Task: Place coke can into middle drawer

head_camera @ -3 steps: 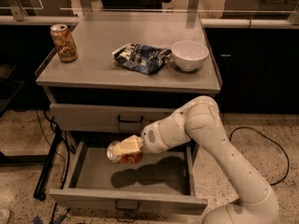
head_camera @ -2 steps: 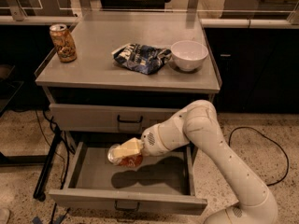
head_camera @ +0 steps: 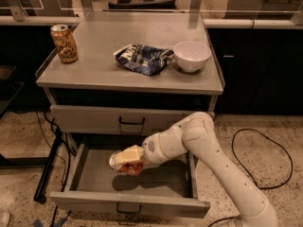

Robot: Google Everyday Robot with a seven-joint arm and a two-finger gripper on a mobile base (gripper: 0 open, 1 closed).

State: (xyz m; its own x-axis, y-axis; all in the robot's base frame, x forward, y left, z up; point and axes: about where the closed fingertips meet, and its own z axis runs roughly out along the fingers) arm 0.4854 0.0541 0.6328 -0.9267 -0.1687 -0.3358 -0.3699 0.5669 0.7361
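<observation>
The coke can (head_camera: pixel 125 167) is held in the gripper (head_camera: pixel 122 161). It lies on its side, with the silver top pointing away from the wrist, and it hangs above the floor of the open middle drawer (head_camera: pixel 156 203), nearer to the left half. The fingers are closed narrowly around the can's body. One pale finger lies over the top of it; the other one is hidden under the can, I think.

The main risk is the release. The can appears not to touch the drawer floor below the gripper, so if it is let go from here it can fall, bounce and roll, because it is on its side. It could roll against a drawer wall. A second risk is above and behind the gripper: the closed drawer front (head_camera: pixel 130 119) is close to the forearm, so lifting out steeply may hit it.
</observation>
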